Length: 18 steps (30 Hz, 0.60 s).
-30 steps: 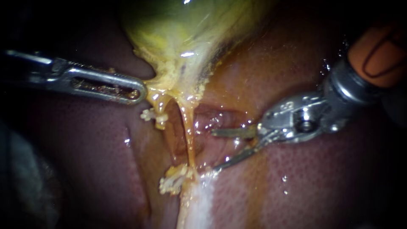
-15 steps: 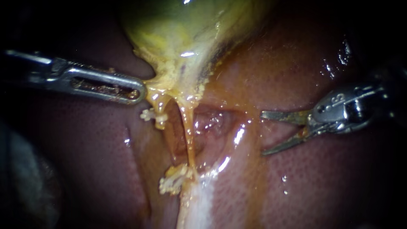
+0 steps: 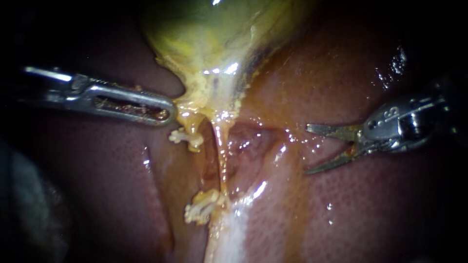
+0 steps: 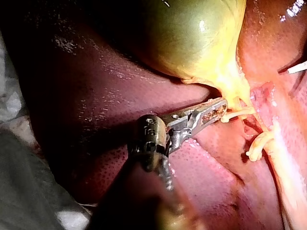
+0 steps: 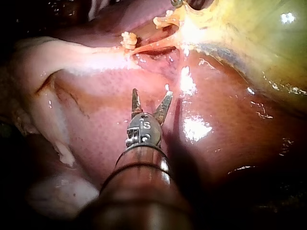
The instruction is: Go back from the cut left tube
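Thing: left tube (image 3: 191,127), thin, yellow and wet, cut in two.
Top piece (image 3: 190,130): a short end that hangs just under the gallbladder (image 3: 209,34), with a white clip (image 3: 179,137) sticking out of it.
Bottom piece (image 3: 210,197): a short end that lies on the liver (image 3: 122,185), with white clips (image 3: 197,212) bunched on it.
Between: an open gap; the two pieces do not touch.

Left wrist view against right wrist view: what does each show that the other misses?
Left wrist view alone plainly shows my left instrument, tip at the neck of the gallbladder. Right wrist view alone plainly shows my right instrument, open over the liver, clear of the clips. Both show gallbladder, liver and clips.
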### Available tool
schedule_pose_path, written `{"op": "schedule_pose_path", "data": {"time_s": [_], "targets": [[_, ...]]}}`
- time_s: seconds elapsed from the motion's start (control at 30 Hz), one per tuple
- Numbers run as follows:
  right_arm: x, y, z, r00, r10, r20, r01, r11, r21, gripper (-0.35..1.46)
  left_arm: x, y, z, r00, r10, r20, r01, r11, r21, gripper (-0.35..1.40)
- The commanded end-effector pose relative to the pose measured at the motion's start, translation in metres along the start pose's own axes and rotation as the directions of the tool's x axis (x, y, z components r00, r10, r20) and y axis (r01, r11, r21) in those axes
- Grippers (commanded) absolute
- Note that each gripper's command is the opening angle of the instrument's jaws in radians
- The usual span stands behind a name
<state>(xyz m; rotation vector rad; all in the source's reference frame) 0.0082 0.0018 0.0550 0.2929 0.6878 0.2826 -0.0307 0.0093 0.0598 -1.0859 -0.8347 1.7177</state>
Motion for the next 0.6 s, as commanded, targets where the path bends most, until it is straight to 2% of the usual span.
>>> {"op": "schedule_pose_path", "data": {"time_s": [0.03, 0.27, 0.6], "targets": [[0.0, 0.0, 0.0, 1.0, 0.001, 0.0, -0.001, 1.0, 0.0, 1.45, -0.0001, -0.0002, 0.0003, 1.0, -0.007, 0.001, 0.007, 1.0, 0.0, -0.35], [0.0, 0.0001, -0.0001, 1.0, 0.001, 0.0, -0.001, 1.0, 0.0, 1.45, -0.0005, -0.001, 0.002, 0.9999, -0.015, 0.004, 0.015, 1.0, -0.004, -0.35], [0.0002, 0.0001, 0.0, 1.0, 0.003, 0.001, -0.003, 1.0, 0.006, 1.45, -0.0004, -0.0009, 0.0019, 0.9999, -0.015, 0.005, 0.015, 1.0, -0.004, -0.35]]}}
